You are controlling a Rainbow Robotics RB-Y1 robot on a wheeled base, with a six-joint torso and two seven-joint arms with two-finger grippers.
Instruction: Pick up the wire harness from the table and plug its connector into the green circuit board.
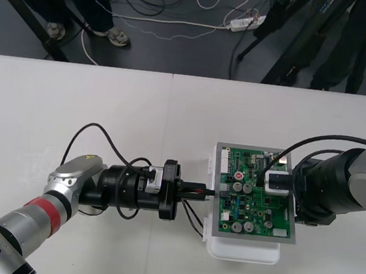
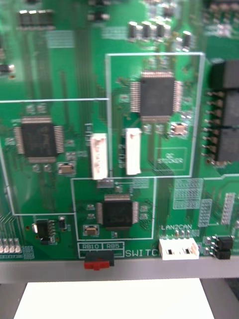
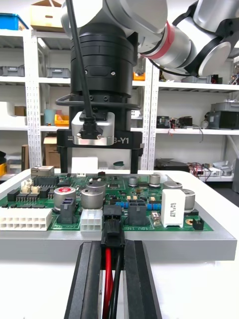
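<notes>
The green circuit board (image 1: 255, 200) lies on its white base (image 1: 243, 251) right of the table's middle. My left gripper (image 1: 204, 192) reaches in level at the board's left edge. It (image 3: 112, 245) is shut on the back of the harness's black plug. The black plug (image 3: 112, 235) sticks out past the fingertips and meets a black connector (image 3: 112, 213) on the board's edge; whether it is seated I cannot tell. My right gripper (image 1: 275, 184) points down just past the board's right edge with its fingers (image 3: 137, 158) wide apart, open, holding nothing. Its wrist view looks straight down on the board (image 2: 119, 149).
Tall capacitors (image 3: 92, 197), a white block (image 3: 173, 207) and a white multi-pin connector (image 3: 25, 218) stand on the board beside the plug. Thin dark wires (image 1: 192, 221) loop below the left gripper. Bare table (image 1: 75, 99) stretches to the left and behind.
</notes>
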